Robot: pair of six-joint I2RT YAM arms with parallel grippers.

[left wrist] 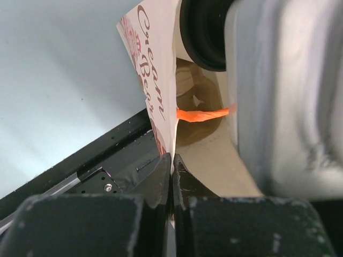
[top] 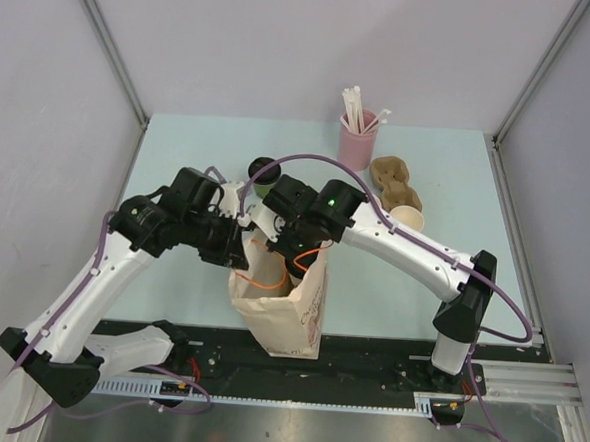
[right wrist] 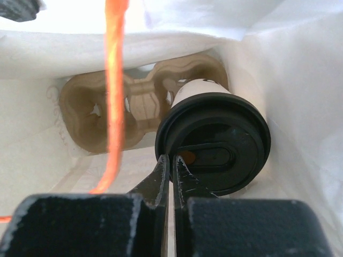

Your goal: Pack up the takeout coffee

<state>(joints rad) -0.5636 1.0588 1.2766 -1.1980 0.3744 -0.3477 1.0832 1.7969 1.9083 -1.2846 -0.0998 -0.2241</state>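
Note:
A white paper bag [top: 294, 316] with red lettering stands open at the table's near edge. My left gripper [left wrist: 172, 158] is shut on the bag's left top edge [left wrist: 153, 91]. My right gripper [right wrist: 171, 159] reaches down inside the bag. It is shut on the rim of the black lid [right wrist: 225, 155] of the white coffee cup [right wrist: 195, 88]. That cup hangs tilted over a brown cardboard carrier [right wrist: 128, 107] on the bag's floor. The green coffee cup [top: 263, 171] with its black lid stands on the table behind both wrists.
A pink cup of straws [top: 357, 135] stands at the back. A second brown carrier [top: 393, 177] and a pale open cup [top: 407, 218] lie behind the right arm. The bag's orange cord handle [right wrist: 112, 80] hangs across its mouth.

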